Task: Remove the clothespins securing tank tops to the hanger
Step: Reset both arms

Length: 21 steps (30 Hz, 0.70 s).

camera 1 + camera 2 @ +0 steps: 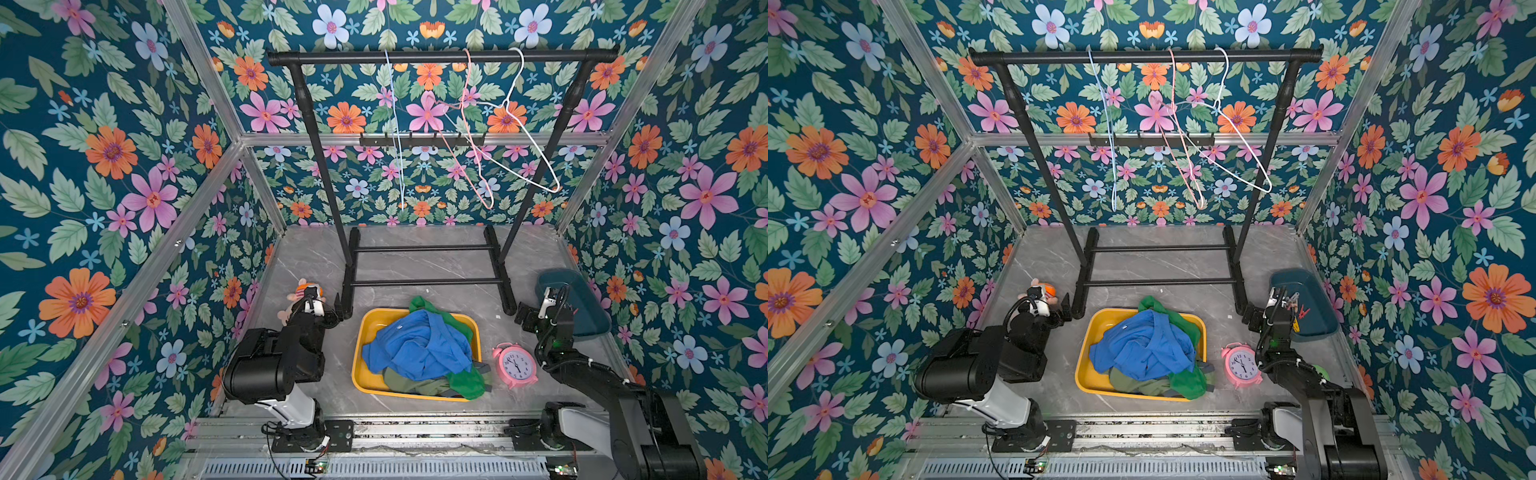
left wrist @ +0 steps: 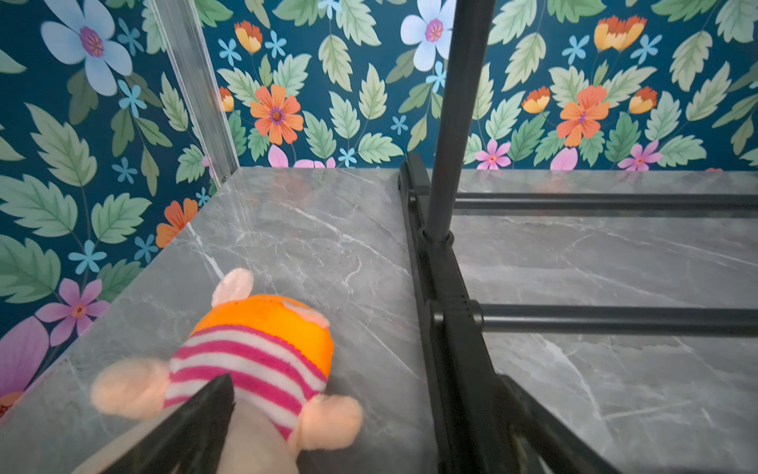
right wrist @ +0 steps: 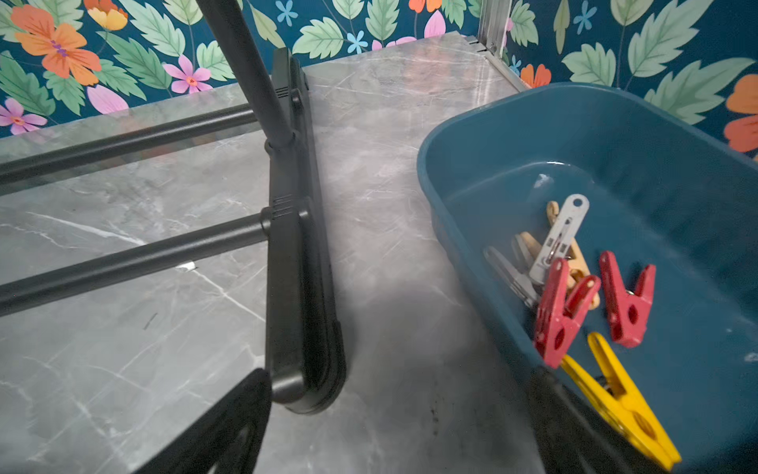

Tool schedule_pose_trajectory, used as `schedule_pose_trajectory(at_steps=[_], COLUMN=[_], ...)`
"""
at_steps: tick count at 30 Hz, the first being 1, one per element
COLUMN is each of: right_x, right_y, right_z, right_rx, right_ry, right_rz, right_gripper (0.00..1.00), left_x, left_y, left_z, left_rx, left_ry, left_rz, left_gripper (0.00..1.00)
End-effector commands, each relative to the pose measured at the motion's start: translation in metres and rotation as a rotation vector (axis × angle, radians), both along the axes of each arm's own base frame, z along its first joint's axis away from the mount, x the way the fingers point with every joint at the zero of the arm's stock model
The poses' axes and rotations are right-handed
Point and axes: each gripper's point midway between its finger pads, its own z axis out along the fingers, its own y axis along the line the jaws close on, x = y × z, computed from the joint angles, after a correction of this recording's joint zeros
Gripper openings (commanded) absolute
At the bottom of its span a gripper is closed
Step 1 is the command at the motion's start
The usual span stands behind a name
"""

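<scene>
Gaping wide and holding nothing, the left claw (image 1: pixel 336 311) sits beside the stuffed toy (image 1: pixel 305 289), the right claw (image 1: pixel 523 318) beside the blue bin (image 3: pixel 426 164). Clothespins (image 3: pixel 566 312), red, yellow, grey, lie inside that bin. Tank tops (image 1: pixel 415 345), blue, green, olive, are heaped in the yellow tub (image 1: pixel 358 361) on the counter (image 1: pixel 307 253), while three hangers (image 1: pixel 505 103) dangle bare from the rack (image 1: pixel 440 57).

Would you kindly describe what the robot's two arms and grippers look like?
Both arms, the left arm and the right arm, are mostly black, with bulky rounded joint housings and a white link near the base. Black cables loop along each, and a small green light glows on the right one. The left gripper and right gripper have black, tapering, wedge-shaped fingers.
</scene>
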Motion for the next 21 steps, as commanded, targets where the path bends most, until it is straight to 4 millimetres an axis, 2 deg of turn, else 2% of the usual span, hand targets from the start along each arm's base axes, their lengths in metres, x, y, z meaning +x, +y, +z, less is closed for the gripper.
schedule_pose_trajectory(at_steps=[1, 3, 5, 6, 7, 9, 10, 21], right_x=[0.024, 0.030, 0.036, 0.038, 0.038, 0.046, 0.044, 0.045], right_y=[0.003, 0.009, 0.008, 0.012, 0.016, 0.013, 0.014, 0.013], right_z=[0.036, 0.022, 0.025, 0.023, 0.012, 0.016, 0.011, 0.013], right_rx=[-0.024, -0.026, -0.043, -0.032, -0.018, -0.028, -0.014, -0.025], right_ry=[-0.169, -0.164, -0.226, -0.183, -0.102, -0.127, -0.085, -0.108], right_rz=[0.047, 0.085, 0.088, 0.108, 0.130, 0.122, 0.127, 0.121], right_gripper=[0.97, 0.96, 0.97, 0.97, 0.99, 0.99, 0.99, 0.99], left_x=[0.005, 0.008, 0.012, 0.013, 0.015, 0.022, 0.024, 0.023], left_y=[0.002, 0.004, 0.006, 0.006, 0.005, 0.004, 0.005, 0.006], left_z=[0.012, 0.010, 0.007, 0.006, 0.006, 0.001, -0.001, 0.000], left_rx=[-0.008, -0.013, -0.017, -0.016, -0.015, -0.013, -0.008, -0.009], left_ry=[-0.042, -0.027, -0.006, 0.003, 0.004, 0.043, 0.060, 0.051], left_rz=[0.013, 0.025, 0.037, 0.034, 0.030, 0.020, 0.032, 0.039], left_gripper=[0.99, 1.00, 1.00, 1.00, 1.00, 1.00, 1.00, 1.00])
